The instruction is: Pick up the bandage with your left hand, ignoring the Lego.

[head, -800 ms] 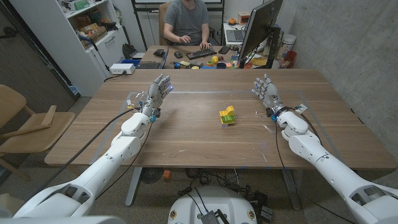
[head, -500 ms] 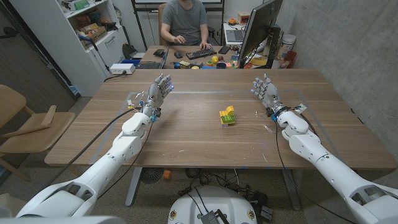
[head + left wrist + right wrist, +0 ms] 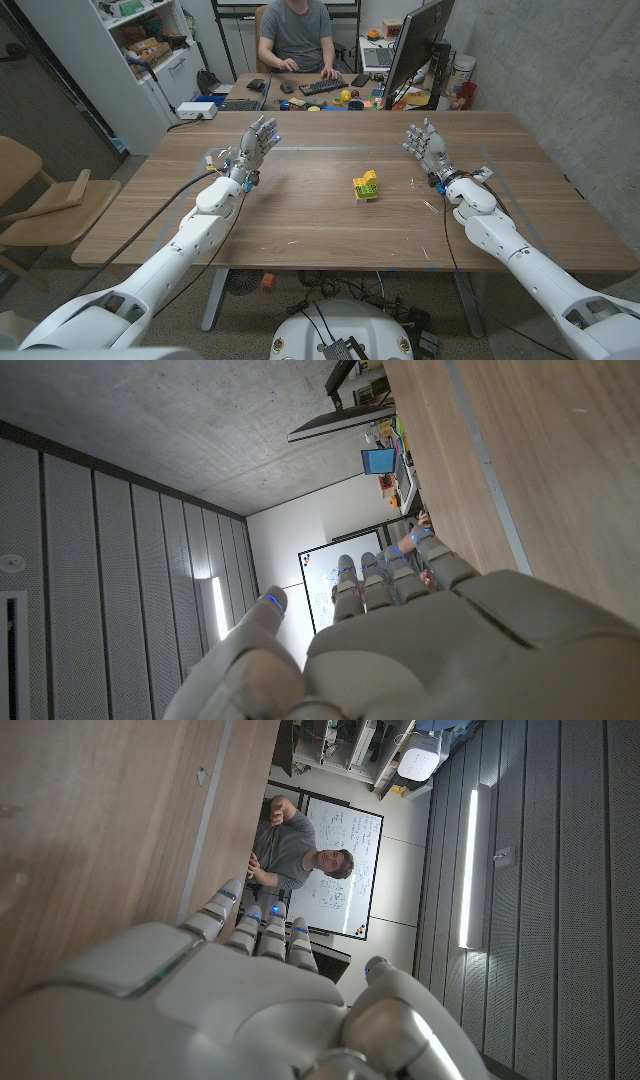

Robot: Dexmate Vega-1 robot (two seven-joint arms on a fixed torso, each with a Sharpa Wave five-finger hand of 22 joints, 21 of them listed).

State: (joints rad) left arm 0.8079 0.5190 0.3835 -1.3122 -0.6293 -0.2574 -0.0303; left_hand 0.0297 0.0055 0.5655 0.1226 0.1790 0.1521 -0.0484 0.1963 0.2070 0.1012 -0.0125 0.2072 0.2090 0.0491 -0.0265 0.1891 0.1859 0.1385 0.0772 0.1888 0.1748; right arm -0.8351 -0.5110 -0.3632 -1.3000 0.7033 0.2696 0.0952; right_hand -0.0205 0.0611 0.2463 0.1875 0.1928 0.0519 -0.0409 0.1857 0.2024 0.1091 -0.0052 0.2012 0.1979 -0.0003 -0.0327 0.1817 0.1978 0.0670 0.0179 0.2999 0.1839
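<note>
Behind the wooden counter (image 3: 300, 230) a second desk can be seen, where a person (image 3: 297, 35) sits at a keyboard beside a dark monitor (image 3: 415, 50); shelving stands further to the left.

Little has changed over the last moment. The left robot hand (image 3: 254, 148) appears to have edged very slightly forward over the counter's far left part, while the Lego (image 3: 366, 186) and the right robot hand (image 3: 428, 148) are found just where they were. The person at the desk has shifted a little. For the task this is judged to mean that nothing has really begun: no reach toward any object has been made.

Taken from left to right, the left robot hand is seen raised with its fingers spread and pointing upward, nothing being held and nothing touched (its palm side is shown plainly in the left wrist view (image 3: 430, 650), with the room beyond it). Next comes the Lego, a small yellow and green cluster resting near the middle of the counter, well apart from both hands. The right robot hand (image 3: 250, 1010) is likewise held up, fingers apart, gripping nothing.

No bandage can be made out on the counter; a few tiny pale specks near the right arm are too small to be identified.
</note>
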